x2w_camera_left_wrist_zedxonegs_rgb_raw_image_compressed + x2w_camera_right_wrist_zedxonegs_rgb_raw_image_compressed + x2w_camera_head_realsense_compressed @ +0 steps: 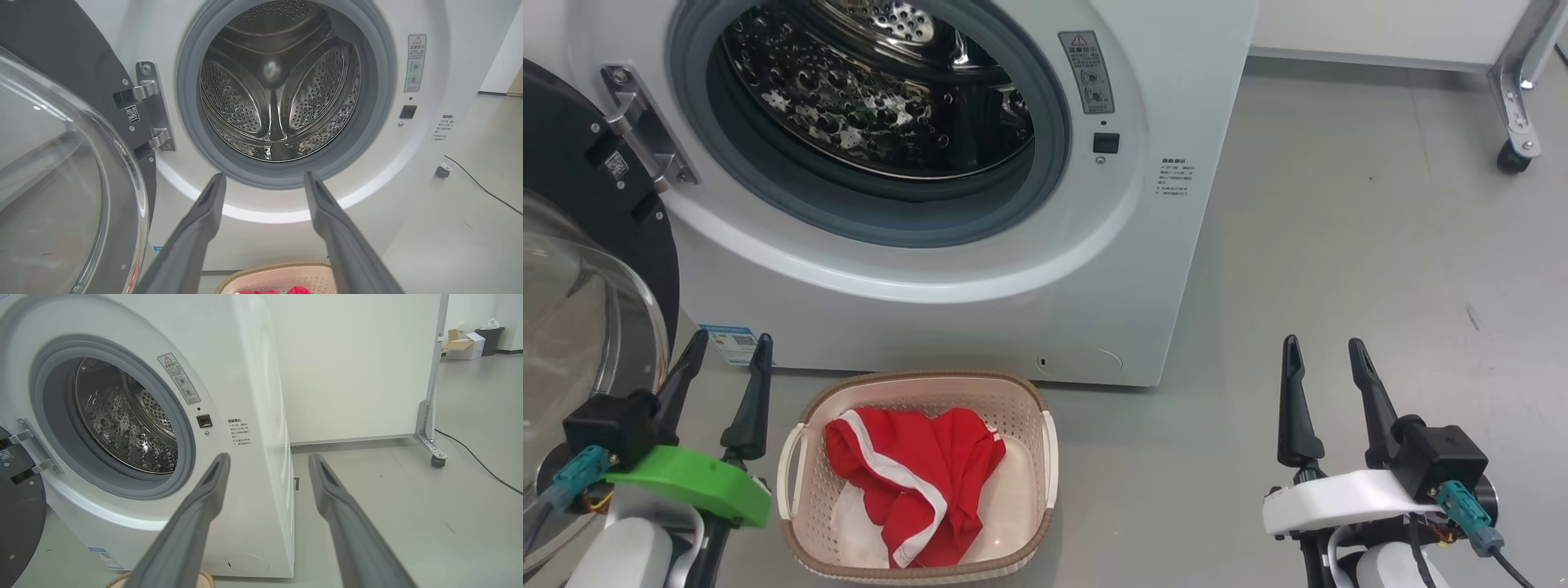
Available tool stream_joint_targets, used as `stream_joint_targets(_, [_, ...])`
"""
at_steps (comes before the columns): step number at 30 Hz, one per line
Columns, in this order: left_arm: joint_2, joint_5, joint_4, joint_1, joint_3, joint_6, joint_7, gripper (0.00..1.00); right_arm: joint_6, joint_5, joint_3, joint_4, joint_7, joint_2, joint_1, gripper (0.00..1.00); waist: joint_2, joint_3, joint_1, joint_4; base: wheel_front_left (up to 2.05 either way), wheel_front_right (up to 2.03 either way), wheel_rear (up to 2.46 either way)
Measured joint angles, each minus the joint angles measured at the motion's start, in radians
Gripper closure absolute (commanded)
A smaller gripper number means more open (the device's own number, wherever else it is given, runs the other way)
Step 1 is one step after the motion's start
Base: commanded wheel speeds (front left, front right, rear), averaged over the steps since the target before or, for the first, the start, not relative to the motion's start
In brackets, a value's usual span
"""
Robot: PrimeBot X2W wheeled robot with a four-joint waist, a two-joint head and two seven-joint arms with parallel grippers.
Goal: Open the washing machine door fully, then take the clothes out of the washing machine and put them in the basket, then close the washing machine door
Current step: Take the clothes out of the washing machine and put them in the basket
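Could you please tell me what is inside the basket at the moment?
The basket holds crumpled red clothes with white trim. Something white shows under their lower left edge. The heap covers much of the basket's bottom, so anything else beneath it cannot be seen.

The left gripper [730,347] has two long dark fingers [192,241], narrow at the tip, each with a long hollow on its inner side. Behind them sit a bright green curved cover [690,482], a small black box [613,425] and a teal plug [576,474]. Below is a pale rounded forearm [625,555]. The right gripper [1323,347] has the same shape, but its white cover [1339,498] differs. A second black box [1441,457] stands there, and a second teal plug [1462,506] from which a black cable [1511,572] goes out.
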Motion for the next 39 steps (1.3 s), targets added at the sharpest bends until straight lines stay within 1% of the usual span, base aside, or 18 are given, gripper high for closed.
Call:
stream_joint_targets(6, [-0.009, 0.010, -0.043, 0.052, 0.029, 0.016, 0.000, 0.00, 0.001, 0.000, -0.011, -0.003, 0.000, 0.001, 0.031, 0.00, 0.0000, -0.028, 0.0000, 0.001, 0.00, 0.00, 0.00])
stream_joint_targets(11, [-0.032, 0.021, -0.068, 0.096, 0.038, 0.016, 0.000, 0.00, 0.001, -0.001, -0.029, -0.009, 0.000, 0.001, 0.047, 0.00, 0.0000, -0.033, 0.0000, -0.003, 0.00, 0.00, 0.00])
stream_joint_targets(23, [-0.055, 0.058, -0.109, 0.165, 0.063, 0.017, 0.000, 0.00, 0.001, -0.011, -0.069, -0.019, 0.000, 0.000, 0.088, 0.00, 0.0000, -0.040, 0.0000, -0.014, 0.00, 0.00, 0.00])
stream_joint_targets(26, [-0.056, 0.064, -0.111, 0.177, 0.071, 0.017, 0.000, 0.00, 0.010, -0.011, -0.072, -0.022, 0.000, 0.000, 0.091, 0.00, 0.0000, -0.043, 0.0000, -0.018, 0.00, 0.00, 0.00])
stream_joint_targets(30, [-0.061, 0.070, -0.116, 0.184, 0.077, 0.017, 0.000, 0.00, 0.012, -0.013, -0.073, -0.025, 0.000, 0.000, 0.092, 0.00, 0.0000, -0.047, 0.0000, -0.022, 0.00, 0.00, 0.00])
stream_joint_targets(39, [-0.077, 0.080, -0.131, 0.204, 0.096, 0.017, 0.000, 0.00, 0.028, -0.013, -0.077, -0.025, 0.000, 0.001, 0.111, 0.00, 0.0000, -0.054, 0.0000, -0.030, 0.00, 0.00, 0.00])
